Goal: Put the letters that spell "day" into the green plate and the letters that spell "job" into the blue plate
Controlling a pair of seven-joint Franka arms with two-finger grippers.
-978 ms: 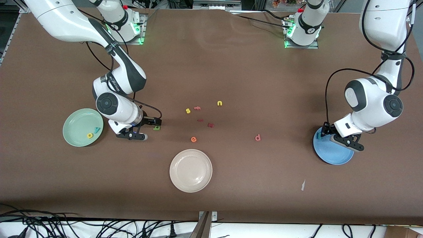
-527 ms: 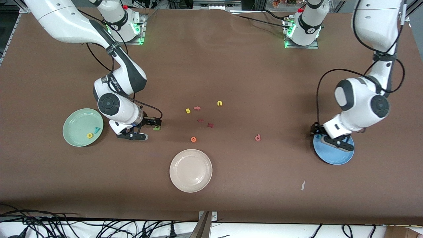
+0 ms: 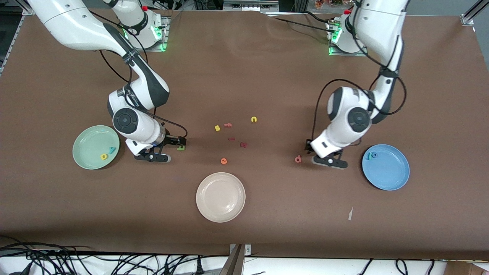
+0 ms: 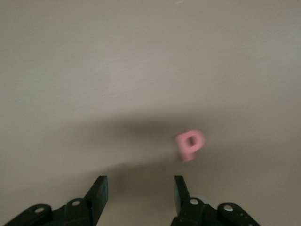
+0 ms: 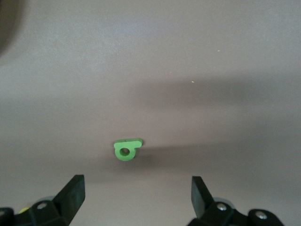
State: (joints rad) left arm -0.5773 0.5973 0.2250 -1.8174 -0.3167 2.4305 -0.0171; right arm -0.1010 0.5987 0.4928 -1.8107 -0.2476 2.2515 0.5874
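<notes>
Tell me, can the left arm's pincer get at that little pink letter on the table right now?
Probably yes. The left pincer hangs open just beside the pink letter, which lies alone on bare table with nothing between them.

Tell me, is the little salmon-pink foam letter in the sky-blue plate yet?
Out. The salmon-pink foam letter lies on the brown table, apart from the sky-blue plate, beside the left hand, whose fingers are open and empty.
</notes>
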